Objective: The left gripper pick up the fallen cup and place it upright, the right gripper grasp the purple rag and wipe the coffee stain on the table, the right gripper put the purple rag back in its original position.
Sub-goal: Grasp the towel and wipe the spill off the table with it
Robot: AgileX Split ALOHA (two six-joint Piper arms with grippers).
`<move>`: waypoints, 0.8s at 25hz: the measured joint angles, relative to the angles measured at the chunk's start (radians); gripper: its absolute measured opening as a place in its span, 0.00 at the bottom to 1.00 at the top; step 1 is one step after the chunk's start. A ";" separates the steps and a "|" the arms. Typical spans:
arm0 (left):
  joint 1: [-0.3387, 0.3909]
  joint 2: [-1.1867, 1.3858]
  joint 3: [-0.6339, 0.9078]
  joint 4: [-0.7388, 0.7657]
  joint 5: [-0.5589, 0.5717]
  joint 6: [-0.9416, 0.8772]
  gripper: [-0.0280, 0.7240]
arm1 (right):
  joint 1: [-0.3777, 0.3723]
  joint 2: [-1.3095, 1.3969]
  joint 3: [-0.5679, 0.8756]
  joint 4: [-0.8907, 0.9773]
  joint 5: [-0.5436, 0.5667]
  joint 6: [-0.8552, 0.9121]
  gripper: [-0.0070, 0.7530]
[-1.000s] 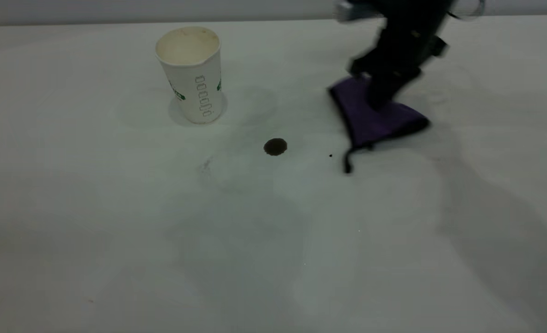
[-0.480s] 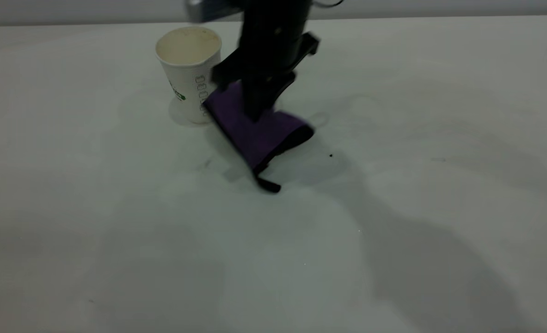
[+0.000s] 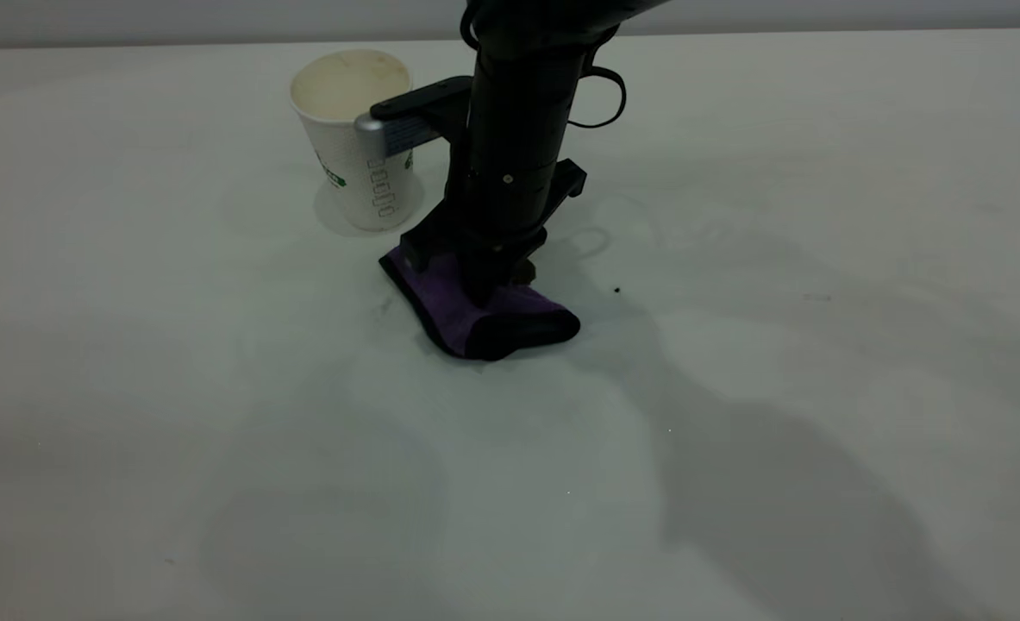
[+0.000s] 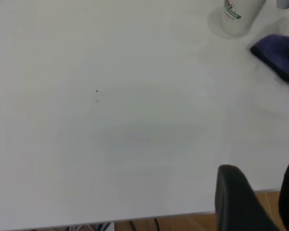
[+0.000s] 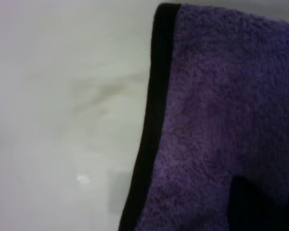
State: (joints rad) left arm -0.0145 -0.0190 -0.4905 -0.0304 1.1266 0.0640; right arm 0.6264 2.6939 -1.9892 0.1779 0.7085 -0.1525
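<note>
So far, the first part of the job looks finished: the cup (image 3: 356,138) is standing upright on the table (image 3: 820,259), mouth up, towards the far left of the scene. The right gripper (image 3: 484,297) is pressing down just to the right of and nearer than the cup, with its jaws clamped on the purple rag (image 3: 475,312), which is lying bunched flat against the table beneath it. The rag's near end is folding over into a dark roll. From the right wrist view, the rag's terry surface and black edging are filling most of the picture, with a faint brownish smear showing on the bare table beside the edging.

The coffee stain is not showing anywhere; I judge that the rag is sitting over the spot where it should be, so the wiping seems to be under way, though whether the mark is gone cannot be told while the cloth is covering it. A tiny black speck (image 3: 617,290) is lying to the right of the rag.

The left gripper (image 4: 255,199) is hanging well away near the table's edge; its jaws are standing apart, holding nothing.

What is left, as I judge it: finishing the wipe, then carrying the rag back to its starting place and letting go.
</note>
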 joint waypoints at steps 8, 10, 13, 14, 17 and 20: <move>0.000 0.000 0.000 0.000 0.000 0.000 0.42 | -0.123 0.003 -0.011 -0.210 0.049 0.246 0.08; 0.000 0.000 0.000 0.000 0.000 0.000 0.42 | -0.176 0.003 -0.015 -0.232 0.085 0.272 0.08; 0.000 0.000 0.000 0.000 0.000 0.000 0.42 | -0.263 0.003 -0.016 -0.240 0.143 0.288 0.08; 0.000 0.000 0.000 0.000 0.000 0.000 0.42 | -0.290 0.003 -0.016 -0.240 0.163 0.290 0.09; 0.000 0.000 0.000 0.000 0.000 0.000 0.42 | -0.386 0.003 -0.016 -0.233 0.212 0.292 0.10; 0.000 0.000 0.000 0.000 0.000 0.000 0.42 | -0.464 0.003 -0.016 -0.198 0.236 0.267 0.17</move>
State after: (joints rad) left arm -0.0145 -0.0190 -0.4905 -0.0304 1.1266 0.0640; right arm 0.1619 2.6972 -2.0054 -0.0200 0.9441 0.1141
